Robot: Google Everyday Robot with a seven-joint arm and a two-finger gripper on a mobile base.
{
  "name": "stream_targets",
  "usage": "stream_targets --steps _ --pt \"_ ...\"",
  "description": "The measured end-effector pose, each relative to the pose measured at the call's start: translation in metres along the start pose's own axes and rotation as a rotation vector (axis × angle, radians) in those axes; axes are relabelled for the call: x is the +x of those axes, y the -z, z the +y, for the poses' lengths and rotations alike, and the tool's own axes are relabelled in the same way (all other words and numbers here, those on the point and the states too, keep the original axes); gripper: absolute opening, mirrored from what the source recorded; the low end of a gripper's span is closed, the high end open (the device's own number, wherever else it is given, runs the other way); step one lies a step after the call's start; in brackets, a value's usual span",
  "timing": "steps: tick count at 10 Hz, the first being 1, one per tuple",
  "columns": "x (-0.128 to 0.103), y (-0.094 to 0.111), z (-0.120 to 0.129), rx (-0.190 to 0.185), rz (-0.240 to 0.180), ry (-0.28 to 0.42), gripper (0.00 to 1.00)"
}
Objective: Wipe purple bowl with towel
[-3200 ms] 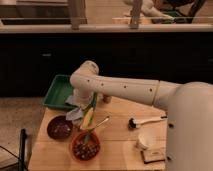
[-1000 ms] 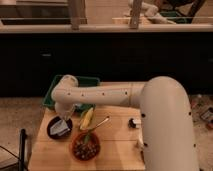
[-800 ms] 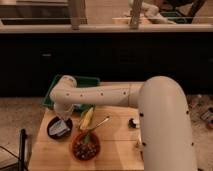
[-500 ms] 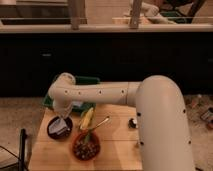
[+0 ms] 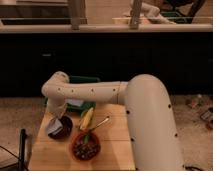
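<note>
Your purple bowl sits at the bench's left edge, the towel draped over its left rim. The gripper hangs just above; whether its jaws pinch the cloth, you cannot tell. Wiping looks underway: next, sweep across the inside.

Dim, warm light falls from above. The wall behind is nearly black. The gripper hangs shaded over the brighter surface's left end.

Wooden table, purple bowl, orange-brown bowl, corn cob, tool above purple bowl
</note>
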Motion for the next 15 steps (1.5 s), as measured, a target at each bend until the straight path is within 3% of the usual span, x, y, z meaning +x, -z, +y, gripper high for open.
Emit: stream_targets --steps 3,7,15 --pt "-0.019 -0.003 -0.014 -0.002 -0.020 0.071 0.00" --pt "-0.066 -0.008 -0.017 -0.015 -0.054 0.140 0.00" --pt "-0.064 0.004 0.056 -0.044 -0.040 -0.013 0.00"
